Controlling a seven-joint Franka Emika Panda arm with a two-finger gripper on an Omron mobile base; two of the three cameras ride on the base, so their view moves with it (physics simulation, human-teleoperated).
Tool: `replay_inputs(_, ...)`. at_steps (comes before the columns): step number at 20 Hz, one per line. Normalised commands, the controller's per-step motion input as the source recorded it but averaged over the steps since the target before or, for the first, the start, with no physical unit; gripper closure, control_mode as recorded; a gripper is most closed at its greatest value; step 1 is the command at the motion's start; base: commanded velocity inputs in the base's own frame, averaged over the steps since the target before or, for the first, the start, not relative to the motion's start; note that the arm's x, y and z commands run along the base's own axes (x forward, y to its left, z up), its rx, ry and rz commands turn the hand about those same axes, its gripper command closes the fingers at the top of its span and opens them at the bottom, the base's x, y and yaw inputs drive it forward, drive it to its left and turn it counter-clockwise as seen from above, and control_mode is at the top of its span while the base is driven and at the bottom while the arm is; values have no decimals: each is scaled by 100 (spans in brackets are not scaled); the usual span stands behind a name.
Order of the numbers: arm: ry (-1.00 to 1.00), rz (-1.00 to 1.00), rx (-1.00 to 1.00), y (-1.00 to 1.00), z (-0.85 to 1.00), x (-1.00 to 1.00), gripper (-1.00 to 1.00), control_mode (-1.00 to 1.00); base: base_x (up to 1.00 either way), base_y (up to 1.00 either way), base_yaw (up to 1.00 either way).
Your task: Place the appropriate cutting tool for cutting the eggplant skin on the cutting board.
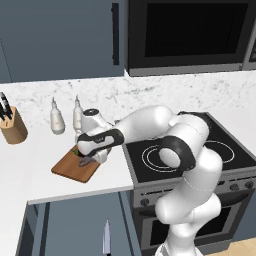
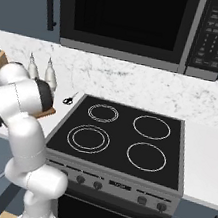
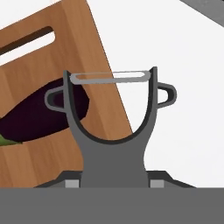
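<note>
Two fingers (image 3: 72, 183) pinch the peeler (image 3: 113, 144) above the cutting board (image 3: 52, 65).

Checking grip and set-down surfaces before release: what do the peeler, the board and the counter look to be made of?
Peeler: dull grey, matte, probably metal or hard plastic; the thin blade strip across its fork is lighter, likely steel. Cutting board: brown with straight grain lines, looks like wood with a smooth finish. Counter: plain white here and in the left base view, seemingly polished stone.

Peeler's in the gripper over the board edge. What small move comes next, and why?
Probably shift slightly inward over the cutting board, then release. The gripper is shut on the peeler, whose head straddles the board's edge beside the eggplant.
</note>
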Motion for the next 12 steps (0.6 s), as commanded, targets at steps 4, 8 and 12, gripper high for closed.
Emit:
replay_inputs(4,0,0,0,9,-25,8,100,-100,0,0,0)
replay_inputs(8,0,0,0,12,-29,13,100,-100,0,0,0)
replay_inputs(12,0,0,0,24,-26,21,100,-100,0,0,0)
